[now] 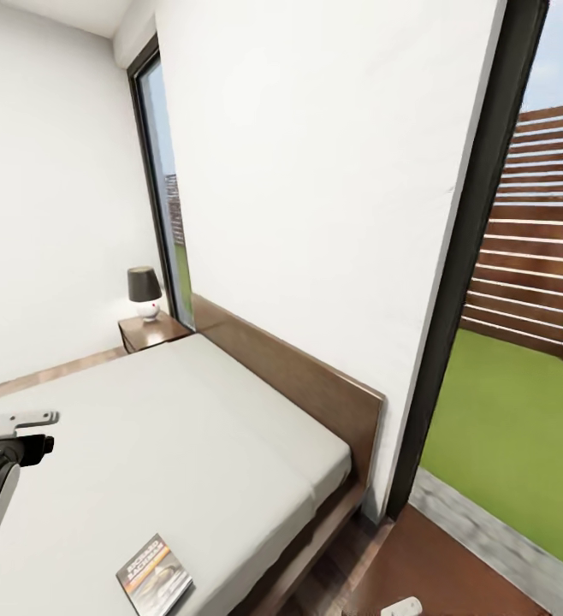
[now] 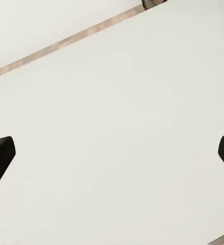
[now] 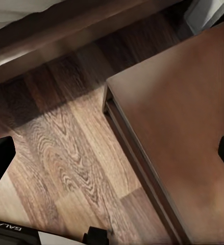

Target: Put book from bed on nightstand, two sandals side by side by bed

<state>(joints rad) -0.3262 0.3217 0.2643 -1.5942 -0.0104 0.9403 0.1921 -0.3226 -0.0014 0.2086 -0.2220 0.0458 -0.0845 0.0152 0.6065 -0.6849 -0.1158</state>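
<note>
Head view overlooking bed (image 1: 187, 411), left wrist close above mattress, right wrist over nightstand (image 3: 183, 132)

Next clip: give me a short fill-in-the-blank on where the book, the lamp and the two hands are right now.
1. The book lies on the ____ of the bed.
2. The lamp stands on the far ____.
3. The left hand, fingers spread, holds ____.
4. The right hand hangs over wood floor beside a dark brown ____ top.

Missing words: mattress; nightstand; nothing; nightstand
</note>
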